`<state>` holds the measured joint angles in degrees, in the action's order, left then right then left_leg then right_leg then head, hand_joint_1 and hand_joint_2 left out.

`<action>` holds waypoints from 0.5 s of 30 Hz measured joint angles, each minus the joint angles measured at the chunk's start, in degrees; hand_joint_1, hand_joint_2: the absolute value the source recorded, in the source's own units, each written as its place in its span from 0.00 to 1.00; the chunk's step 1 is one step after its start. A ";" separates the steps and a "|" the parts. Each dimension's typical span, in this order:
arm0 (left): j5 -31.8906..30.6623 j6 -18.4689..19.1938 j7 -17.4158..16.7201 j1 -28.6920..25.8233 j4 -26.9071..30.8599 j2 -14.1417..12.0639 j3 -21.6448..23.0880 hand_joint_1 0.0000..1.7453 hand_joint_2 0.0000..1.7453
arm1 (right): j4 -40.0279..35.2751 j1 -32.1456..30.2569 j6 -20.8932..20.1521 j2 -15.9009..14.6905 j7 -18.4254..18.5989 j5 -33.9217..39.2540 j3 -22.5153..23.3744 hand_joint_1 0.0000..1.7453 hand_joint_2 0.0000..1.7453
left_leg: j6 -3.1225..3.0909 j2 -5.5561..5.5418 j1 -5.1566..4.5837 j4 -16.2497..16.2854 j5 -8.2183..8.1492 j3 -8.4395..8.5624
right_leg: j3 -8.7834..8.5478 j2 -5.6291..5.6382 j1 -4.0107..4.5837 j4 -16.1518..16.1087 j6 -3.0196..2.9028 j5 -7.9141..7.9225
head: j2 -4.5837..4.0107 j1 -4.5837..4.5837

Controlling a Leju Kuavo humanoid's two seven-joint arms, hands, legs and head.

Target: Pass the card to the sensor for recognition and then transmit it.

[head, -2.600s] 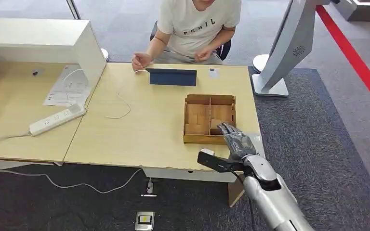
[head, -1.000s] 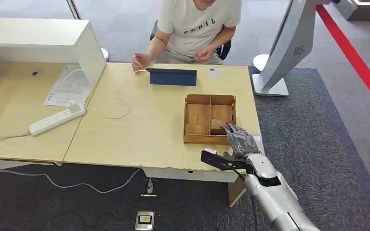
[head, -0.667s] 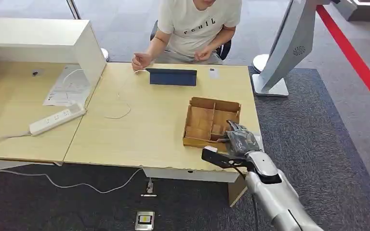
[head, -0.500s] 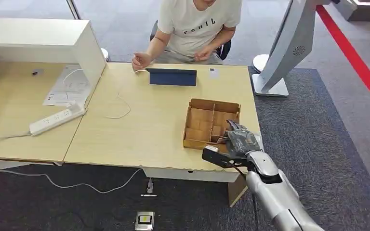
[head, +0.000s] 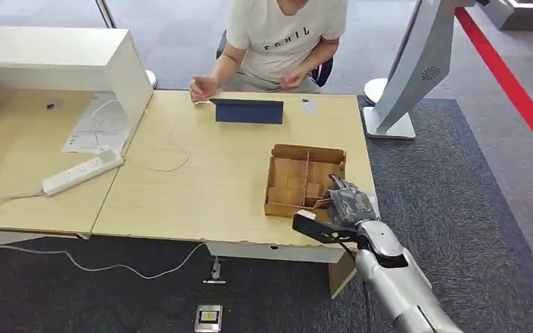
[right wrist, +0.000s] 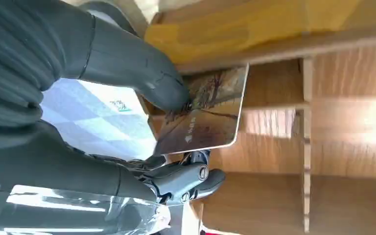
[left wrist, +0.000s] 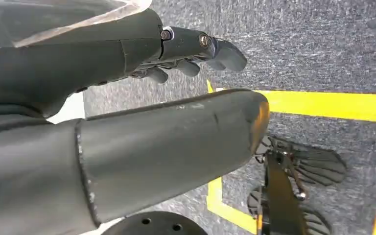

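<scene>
My right hand point(head: 348, 202) reaches into the near right compartment of the wooden divided box point(head: 309, 149) on the table. In the right wrist view the thumb and fingers point(right wrist: 176, 181) pinch a brownish picture card point(right wrist: 205, 112) by one end, and the card stands tilted just above the box's wooden floor point(right wrist: 274, 147). My left hand point(left wrist: 127, 98) hangs over the carpet with its thumb and fingers apart and nothing in it. A small white device point(head: 307, 105) lies at the table's far edge beside a dark tablet point(head: 248, 111).
A person point(head: 284, 35) sits at the far side with both hands near the tablet. A white cable point(head: 170, 156), a power strip point(head: 82, 172) and a white shelf unit point(head: 62, 62) are on the left. A white stand point(head: 409, 69) rises at the right.
The wooden box has been turned slightly and shifted to the right under my right hand. The hand has drawn a little toward the near table edge, its fingers closing in the compartment.
</scene>
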<state>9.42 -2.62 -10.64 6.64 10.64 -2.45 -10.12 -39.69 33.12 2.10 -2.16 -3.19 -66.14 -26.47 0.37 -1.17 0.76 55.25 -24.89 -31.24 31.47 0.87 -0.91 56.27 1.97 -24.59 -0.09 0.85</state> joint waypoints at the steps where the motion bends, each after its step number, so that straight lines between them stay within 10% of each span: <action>1: 0.50 -0.50 0.11 0.00 0.00 0.15 -0.33 0.00 0.00 | -1.27 -0.10 -0.33 -0.13 0.00 0.15 0.04 1.00 1.00 | 0.00 0.00 0.00 0.00 0.00 -0.01 | 0.01 0.00 0.00 0.00 0.00 0.00 | 0.00 -0.02; 15: 4.70 -3.39 2.12 0.01 0.00 0.81 -5.66 0.00 0.00 | -14.02 5.36 -4.72 0.00 -0.24 -1.95 0.04 1.00 1.00 | 0.00 0.00 0.01 0.00 0.01 -0.01 | 0.02 0.00 0.01 0.03 -0.01 0.00 | -0.02 -0.02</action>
<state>14.12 -6.01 -8.52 6.65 10.64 -1.64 -15.78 -53.70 38.47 -2.62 -2.16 -3.43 -68.09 -26.43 0.37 -1.16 0.76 55.25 -24.88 -31.25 31.49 0.87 -0.90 56.30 1.96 -24.59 -0.11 0.83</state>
